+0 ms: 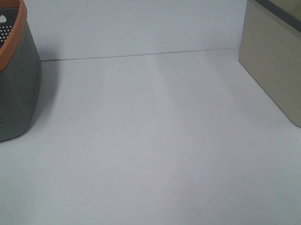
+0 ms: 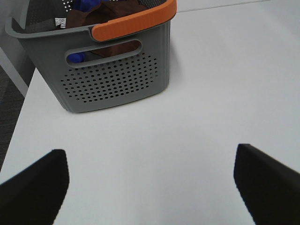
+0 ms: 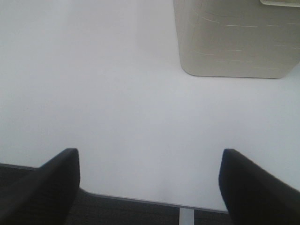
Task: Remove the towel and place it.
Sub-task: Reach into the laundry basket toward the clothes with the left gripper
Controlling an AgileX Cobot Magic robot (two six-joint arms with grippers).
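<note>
Left gripper (image 2: 150,187): jaws spread wide, empty, pitched forward and down. Right gripper (image 3: 150,187): jaws less wide apart, empty.

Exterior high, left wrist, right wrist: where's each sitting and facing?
Exterior high: mounted high, looks down on table; gray basket left, beige bin right; no arm shows.
Left wrist: on left arm, faces gray basket holding towel; left fingers spread.
Right wrist: on right arm, faces beige bin; right fingers spread.
Shared: gray basket in exterior and left wrist.

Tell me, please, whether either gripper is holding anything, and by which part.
Nothing is held: the left gripper and right gripper are both open and empty, and the towel lies in the grey basket.
</note>
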